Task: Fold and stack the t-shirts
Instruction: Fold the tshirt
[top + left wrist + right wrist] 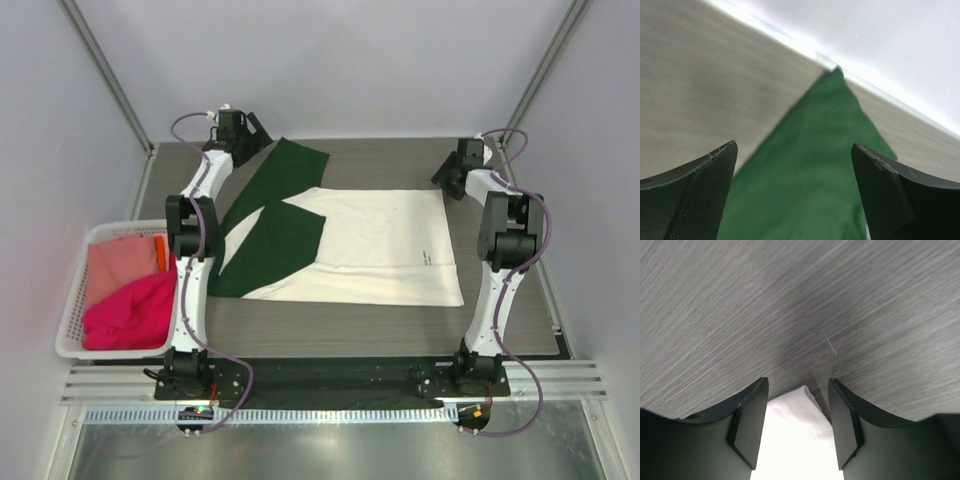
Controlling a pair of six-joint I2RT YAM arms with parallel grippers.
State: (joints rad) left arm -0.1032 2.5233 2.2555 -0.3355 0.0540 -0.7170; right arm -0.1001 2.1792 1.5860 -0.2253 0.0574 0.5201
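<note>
Basket left of spread shirt

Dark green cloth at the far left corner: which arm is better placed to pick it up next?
Left, probably. The open left gripper is above the pointed tip of the dark green cloth; the open right gripper is far off, at a corner of the cream shirt.

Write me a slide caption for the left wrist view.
Left gripper, jaws open, framing the pointed corner of dark green fabric lying on the grey wood-grain table.
</note>
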